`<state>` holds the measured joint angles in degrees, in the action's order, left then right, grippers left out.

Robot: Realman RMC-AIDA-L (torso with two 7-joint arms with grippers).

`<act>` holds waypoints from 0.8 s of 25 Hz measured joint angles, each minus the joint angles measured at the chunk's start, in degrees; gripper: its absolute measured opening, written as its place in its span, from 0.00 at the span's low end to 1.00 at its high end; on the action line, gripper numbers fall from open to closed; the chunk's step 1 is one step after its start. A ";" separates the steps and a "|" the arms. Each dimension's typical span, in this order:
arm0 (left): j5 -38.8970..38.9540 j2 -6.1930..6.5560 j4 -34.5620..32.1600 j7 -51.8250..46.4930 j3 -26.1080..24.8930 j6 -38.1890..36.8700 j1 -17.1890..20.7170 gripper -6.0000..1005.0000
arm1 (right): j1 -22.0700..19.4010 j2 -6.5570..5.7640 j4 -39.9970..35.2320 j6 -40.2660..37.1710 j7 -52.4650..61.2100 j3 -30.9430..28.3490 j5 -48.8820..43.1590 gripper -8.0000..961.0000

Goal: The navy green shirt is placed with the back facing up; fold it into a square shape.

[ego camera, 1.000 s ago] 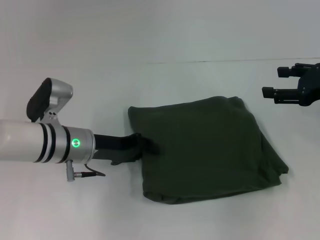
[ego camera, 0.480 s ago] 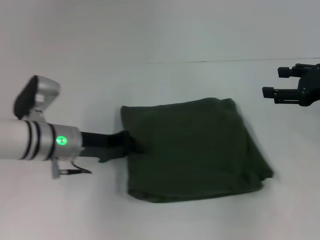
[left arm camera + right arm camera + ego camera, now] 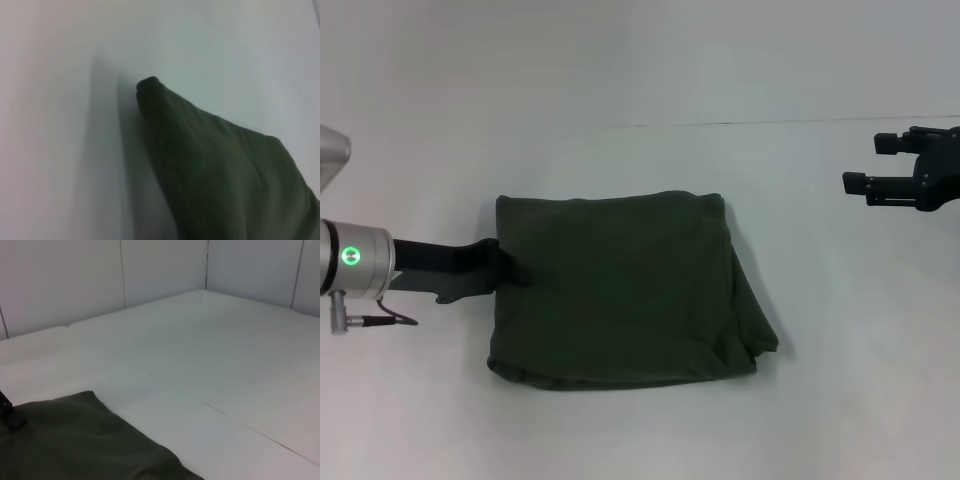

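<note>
The navy green shirt (image 3: 620, 295) lies folded into a rough square on the white table, left of centre in the head view. Its right side shows layered folds. My left gripper (image 3: 508, 272) comes in from the left and is shut on the middle of the shirt's left edge. The left wrist view shows a raised corner of the shirt (image 3: 215, 165) from close up, without my fingers. My right gripper (image 3: 871, 165) hangs open and apart from the cloth at the far right. Its wrist view catches one corner of the shirt (image 3: 75, 440).
A white table (image 3: 640, 440) stretches all round the shirt, with a thin seam (image 3: 720, 124) running across the back. Pale wall panels (image 3: 165, 270) stand beyond the table's far edge.
My left gripper has drawn back to the left, dragging the folded shirt with it across the table. The right gripper has stayed where it was.
</note>
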<state>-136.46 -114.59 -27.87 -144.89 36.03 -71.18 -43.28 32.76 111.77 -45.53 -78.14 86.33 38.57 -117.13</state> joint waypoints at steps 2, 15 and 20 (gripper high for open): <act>-0.63 0.07 -0.01 0.00 0.01 -0.09 -0.43 0.10 | -0.03 0.09 0.03 0.13 0.05 0.00 0.00 0.92; -0.38 0.05 -6.10 2.66 -0.56 -0.53 1.21 0.23 | 0.14 1.40 0.24 0.53 0.00 -0.50 0.12 0.95; 8.55 -1.42 -13.26 22.09 -3.58 -3.44 5.88 0.45 | 1.10 2.82 -0.20 1.13 2.29 -3.19 1.83 0.95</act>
<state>-127.91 -116.02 -41.13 -122.80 32.45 -74.62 -37.40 33.86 114.58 -45.73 -77.01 88.62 35.38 -115.30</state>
